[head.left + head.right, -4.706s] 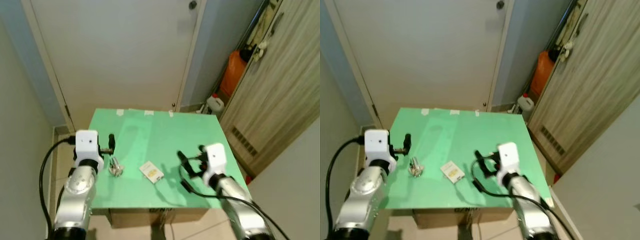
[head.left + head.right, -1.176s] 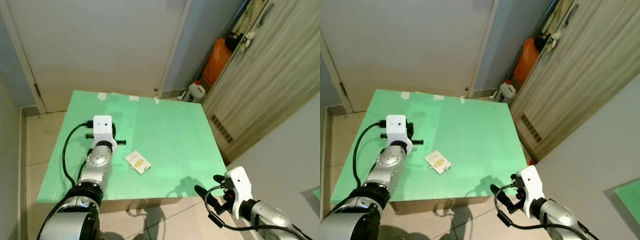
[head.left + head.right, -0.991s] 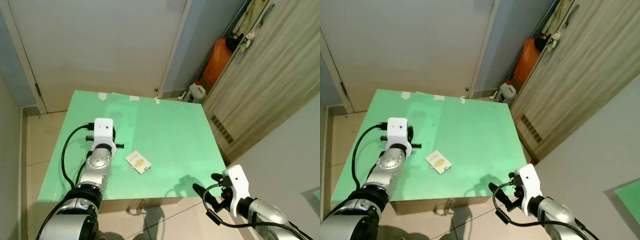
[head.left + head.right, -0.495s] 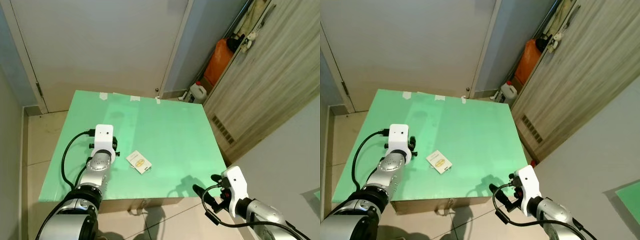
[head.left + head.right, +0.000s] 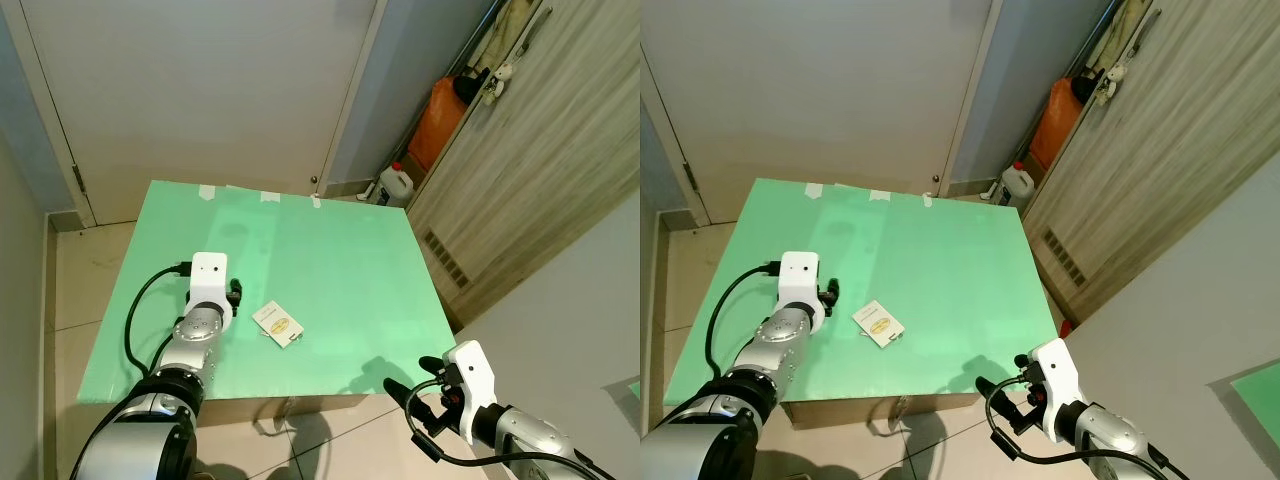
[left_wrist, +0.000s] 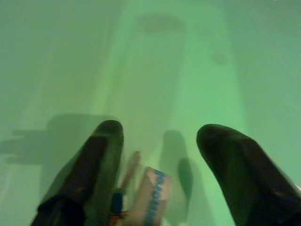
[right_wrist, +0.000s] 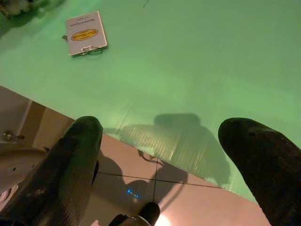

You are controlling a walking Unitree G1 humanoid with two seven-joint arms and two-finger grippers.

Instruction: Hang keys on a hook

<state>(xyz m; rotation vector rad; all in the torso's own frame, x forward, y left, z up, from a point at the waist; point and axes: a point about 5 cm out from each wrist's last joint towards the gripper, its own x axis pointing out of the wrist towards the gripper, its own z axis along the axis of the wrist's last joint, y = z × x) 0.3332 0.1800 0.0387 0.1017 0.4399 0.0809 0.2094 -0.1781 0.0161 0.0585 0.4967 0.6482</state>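
Observation:
The keys (image 6: 141, 195), a small bunch with a blue-edged tag, lie on the green table (image 5: 340, 250). In the left wrist view they sit between my left gripper's (image 6: 160, 132) fingers, close to their base. That gripper (image 5: 234, 291) rests low over the table's near left part, open, and its white wrist hides the keys from the head views. A white card with a metal hook (image 5: 277, 323) lies just right of it. My right gripper (image 5: 408, 415) hangs open beyond the table's front right edge, over the floor, holding nothing.
A closed white door (image 5: 200, 90) stands behind the table. At the back right are an orange canister (image 5: 440, 110) and a white bottle (image 5: 395, 185). A wooden wardrobe (image 5: 540, 170) lines the right side. Tiled floor (image 5: 70, 270) surrounds the table.
My right gripper has sunk a little lower and nearer off the front edge. The left gripper's fingers have swung slightly right over the keys. The card has not moved.

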